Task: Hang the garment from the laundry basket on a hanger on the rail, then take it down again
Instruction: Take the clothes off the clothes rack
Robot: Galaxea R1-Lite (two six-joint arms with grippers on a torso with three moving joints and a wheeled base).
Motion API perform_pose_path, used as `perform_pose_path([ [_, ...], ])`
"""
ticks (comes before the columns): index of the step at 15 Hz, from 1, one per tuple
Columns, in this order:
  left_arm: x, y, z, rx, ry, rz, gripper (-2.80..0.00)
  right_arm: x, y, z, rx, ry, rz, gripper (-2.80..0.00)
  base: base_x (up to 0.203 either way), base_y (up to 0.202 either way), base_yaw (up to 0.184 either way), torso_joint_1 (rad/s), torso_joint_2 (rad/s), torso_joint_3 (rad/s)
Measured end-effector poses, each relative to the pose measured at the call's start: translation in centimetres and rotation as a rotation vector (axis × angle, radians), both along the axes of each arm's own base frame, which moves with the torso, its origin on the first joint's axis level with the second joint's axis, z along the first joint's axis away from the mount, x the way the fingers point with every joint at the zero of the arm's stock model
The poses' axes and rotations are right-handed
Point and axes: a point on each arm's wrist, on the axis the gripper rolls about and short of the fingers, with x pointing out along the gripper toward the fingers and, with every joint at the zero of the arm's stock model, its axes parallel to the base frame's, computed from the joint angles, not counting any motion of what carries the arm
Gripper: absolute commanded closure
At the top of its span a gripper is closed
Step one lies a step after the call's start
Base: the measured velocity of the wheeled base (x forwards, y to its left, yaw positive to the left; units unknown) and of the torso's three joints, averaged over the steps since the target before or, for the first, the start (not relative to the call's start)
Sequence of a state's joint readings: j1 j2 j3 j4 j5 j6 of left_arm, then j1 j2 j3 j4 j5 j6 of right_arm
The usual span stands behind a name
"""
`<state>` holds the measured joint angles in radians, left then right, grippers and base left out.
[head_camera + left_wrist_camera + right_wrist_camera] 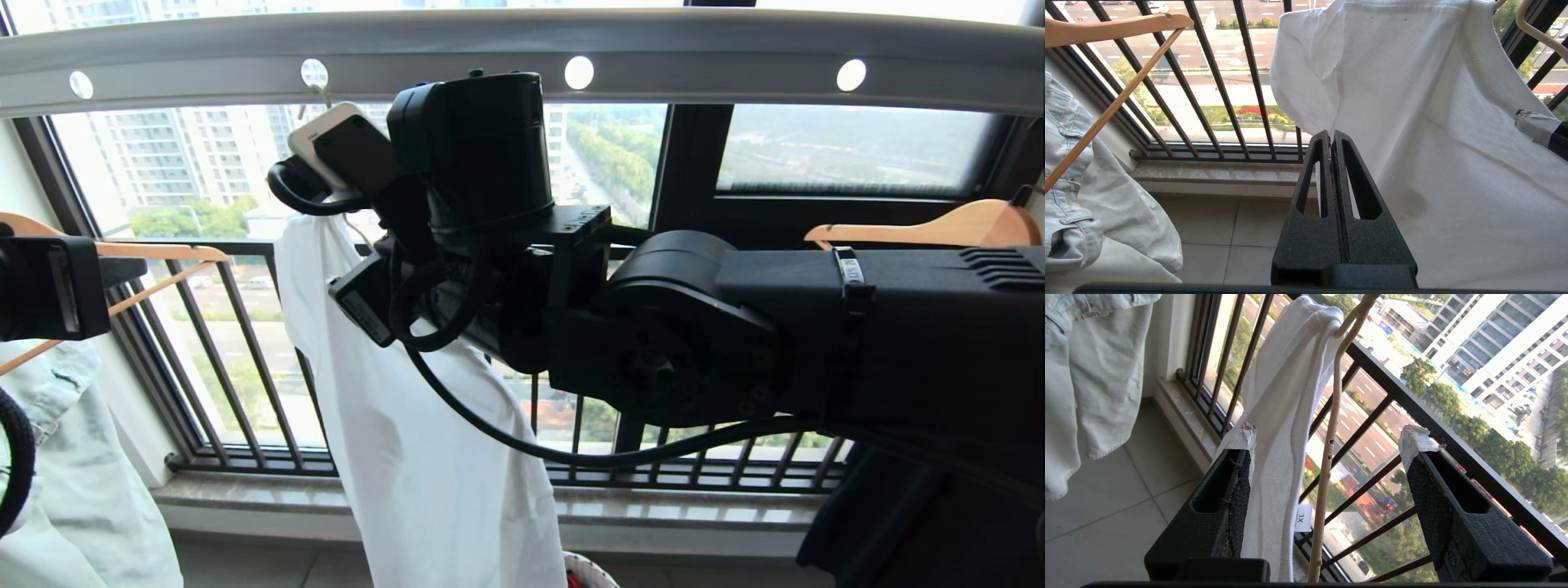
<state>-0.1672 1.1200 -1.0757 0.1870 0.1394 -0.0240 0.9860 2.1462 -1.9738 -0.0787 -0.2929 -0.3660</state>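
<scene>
the right gripper (1327,457) stands wide, empty, its jaws either side of the garment (1286,416) and the hanger (1329,457) rod. the left gripper (1331,141) is pinched together on nothing, the shirt at its 3 o'clock. the tee hangs from the rail (522,45), limp and light, likely to slip; better taken at the thick collar band, with the rod.

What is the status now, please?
Right hand open around hanger and T-shirt. Left hand shut, empty, beside shirt. T-shirt hangs from rail. Nothing blocking.
</scene>
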Motion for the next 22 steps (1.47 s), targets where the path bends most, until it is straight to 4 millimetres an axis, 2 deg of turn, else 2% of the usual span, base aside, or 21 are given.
perform_pose_path([
  [9,-0.4,0.1,-0.5,0.002,0.010,-0.004,0.00,0.5,-0.2,-0.3,-0.007,0.005,-0.005,0.00,0.000,0.000,0.000,0.000,0.00,0.000],
  [14,-0.7,0.1,-2.1,-0.008,0.062,-0.059,0.00,1.0,-0.7,-0.3,-0.017,0.012,-0.013,0.00,0.000,0.000,0.000,0.000,0.00,0.000],
  [16,0.0,0.7,-2.8,-0.012,0.097,-0.036,0.00,1.1,-1.0,-0.1,-0.017,0.012,-0.008,0.00,0.000,0.000,0.000,0.000,0.00,0.000],
  [19,2.2,2.1,-3.6,-0.045,0.121,-0.012,0.00,1.1,-1.1,0.0,-0.024,0.002,-0.007,0.00,0.000,0.000,0.000,0.000,0.00,0.000],
  [22,3.2,3.2,-3.9,-0.130,0.129,-0.174,0.00,1.1,-1.1,0.0,-0.026,0.000,-0.004,0.00,0.000,0.000,0.000,0.000,0.00,0.000],
])
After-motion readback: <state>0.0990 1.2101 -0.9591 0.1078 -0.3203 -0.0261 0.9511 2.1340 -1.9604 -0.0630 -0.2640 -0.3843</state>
